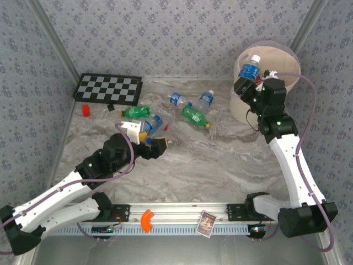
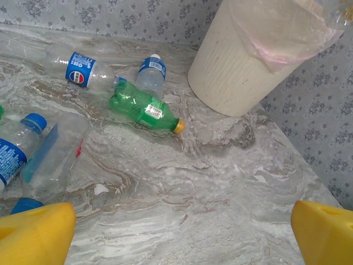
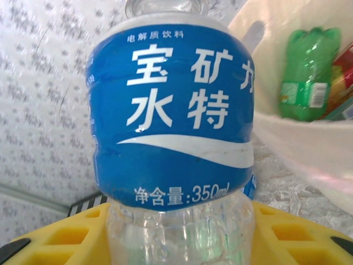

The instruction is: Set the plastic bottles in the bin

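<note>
Left gripper (image 1: pixel 146 138) low over the table (image 1: pixel 220 160), jaws wide open, empty (clear bottle (image 1: pixel 153 125) just beside it). Mid-table: Pepsi bottle (image 1: pixel 177 99), green bottle (image 1: pixel 196 116). Right gripper (image 1: pixel 245 81) jaws clamp a blue-label bottle (image 1: pixel 249 69) at the bin (image 1: pixel 240 106) rim.

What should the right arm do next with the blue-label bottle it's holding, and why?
Probably carry it a little farther across, over the bin's opening, then let go. The right tool grips the blue-label bottle beside the bin's rim, apparently not yet above the inside, where a green bottle lies.
</note>
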Controlling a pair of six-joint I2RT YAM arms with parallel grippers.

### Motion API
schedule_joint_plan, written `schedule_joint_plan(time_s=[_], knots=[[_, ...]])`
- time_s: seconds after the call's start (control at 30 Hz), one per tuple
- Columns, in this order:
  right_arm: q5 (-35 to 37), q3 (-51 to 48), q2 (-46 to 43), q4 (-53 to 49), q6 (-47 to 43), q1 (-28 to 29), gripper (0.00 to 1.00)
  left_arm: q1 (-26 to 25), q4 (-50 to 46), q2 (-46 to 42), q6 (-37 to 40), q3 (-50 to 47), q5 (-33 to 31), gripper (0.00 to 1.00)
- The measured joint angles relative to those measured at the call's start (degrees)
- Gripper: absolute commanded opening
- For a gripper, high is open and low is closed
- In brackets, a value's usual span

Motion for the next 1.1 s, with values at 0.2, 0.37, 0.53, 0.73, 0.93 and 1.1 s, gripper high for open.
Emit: schedule_joint_plan(time_s=[0.2,0.37,0.53,0.73,0.93,1.1], knots=[[1.9,0.2,2.4,4.3,5.6,-5.2,0.5,0.0,0.0,0.0,0.0,0.0,0.0,1.0],[4.3,2.9,6.6,7.5,10.2,-8.4,0.5,0.0,0.0,-0.1,0.0,0.0,0.0,1.0],[7.8,4.9,10.0,12.1,16.5,-10.6,0.5,0.0,0.0,-0.2,0.0,0.0,0.0,1.0],[10.5,9.8,16.3,14.4,22.3,-11.0,0.51,0.0,-0.3,-1.5,0.0,0.0,0.0,1.0],[11.7,14.7,22.6,14.6,25.7,-11.1,0.56,0.0,-1.0,-2.4,0.0,0.0,0.0,1.0],[11.0,20.3,26.9,12.2,25.2,-11.4,1.0,0.0,-1.9,-3.4,0.0,0.0,0.0,1.0]])
